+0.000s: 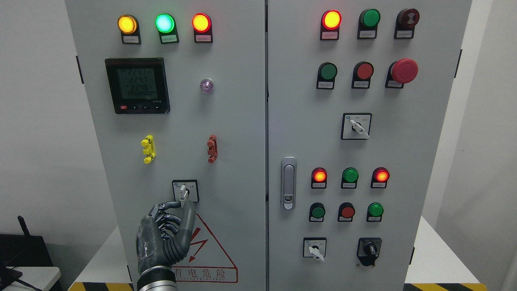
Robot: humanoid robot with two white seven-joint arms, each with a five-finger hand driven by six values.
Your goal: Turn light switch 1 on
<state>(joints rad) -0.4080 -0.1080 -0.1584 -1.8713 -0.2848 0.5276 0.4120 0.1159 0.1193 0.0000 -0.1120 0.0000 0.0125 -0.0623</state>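
While the left hand (163, 234) reaches up from the bottom edge, its thumb and index fingertip pinch the lever of the rotary switch (185, 190) low on the left cabinet door (238, 161).

That switch sits in a black-framed white plate just above the red warning triangle (206, 254), its pale lever pointing almost straight down — the remaining fingers (167, 220) are curled loosely below it, holding nothing. Higher on this door are 3 lit lamps, yellow (127, 24), green (164, 23) and red (201, 22), with a digital meter (137, 85) beneath them. On the right door (420, 161) a grey latch handle (288, 183) stands near the seam — beside it are more lamps and selector switches.
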